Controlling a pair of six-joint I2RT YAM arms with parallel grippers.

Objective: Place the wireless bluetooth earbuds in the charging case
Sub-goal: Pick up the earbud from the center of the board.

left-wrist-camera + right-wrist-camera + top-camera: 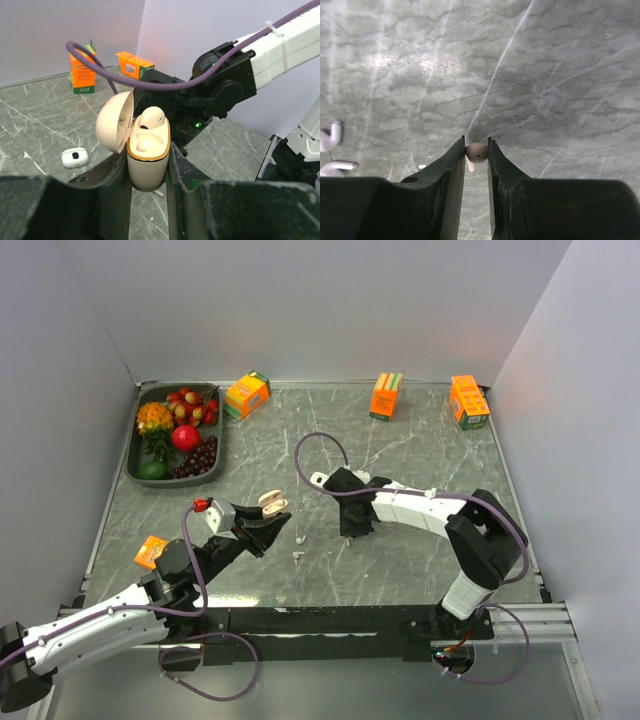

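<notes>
text: none legible | orange cartons (385,396): print too small

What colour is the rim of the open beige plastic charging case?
Gold, on the beige plastic charging case; clearest in the left wrist view.

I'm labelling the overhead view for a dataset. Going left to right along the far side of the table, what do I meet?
fruit tray → first orange carton → second orange carton → third orange carton
</notes>
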